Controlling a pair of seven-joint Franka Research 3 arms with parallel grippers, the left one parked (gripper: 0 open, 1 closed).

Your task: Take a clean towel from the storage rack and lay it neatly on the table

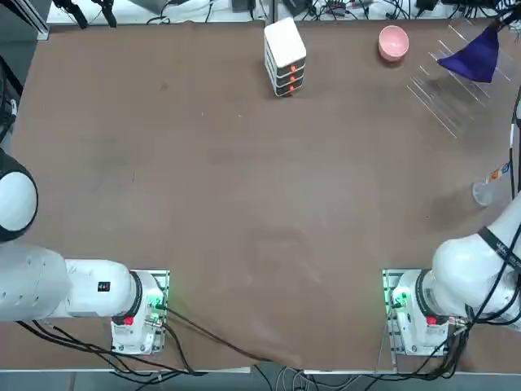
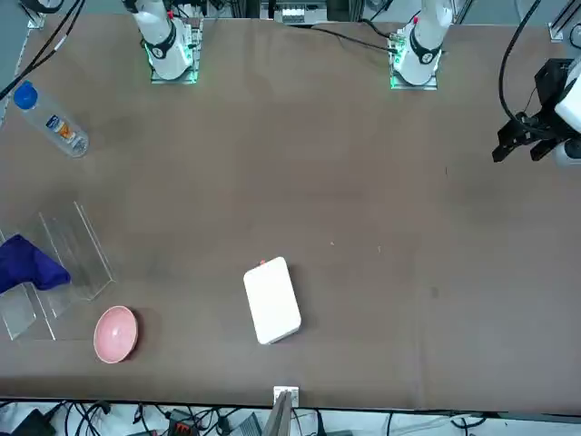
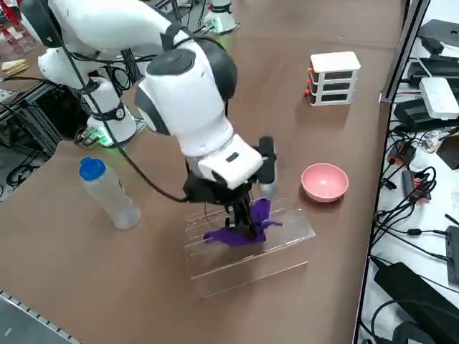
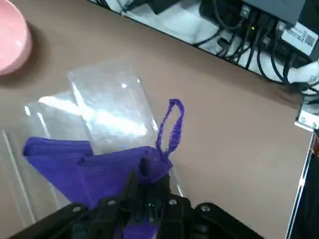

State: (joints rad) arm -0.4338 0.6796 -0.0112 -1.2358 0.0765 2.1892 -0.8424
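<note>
At twelve o'clock from the right arm's base, over the transparent acrylic rack, the right arm's black pincer grips the deep purple cloth towel — its long axis hard to judge (it is bunched) — and the bare brown bench lies toward nine o'clock.

Nearest the black pincer, and pinched in it, the towel is a deep plain purple with a loop of the same purple, and the rack just beneath the pincer is colourless and see-through, with pale glints. Near the pincer the bowl is plain pink, while the bottle, on the pincer's other side, is clear with a bright blue cap and an orange, white and blue label. Farther from the pincer, the stacked box is white with orange marks, and the tabletop under everything is plain brown.
</note>
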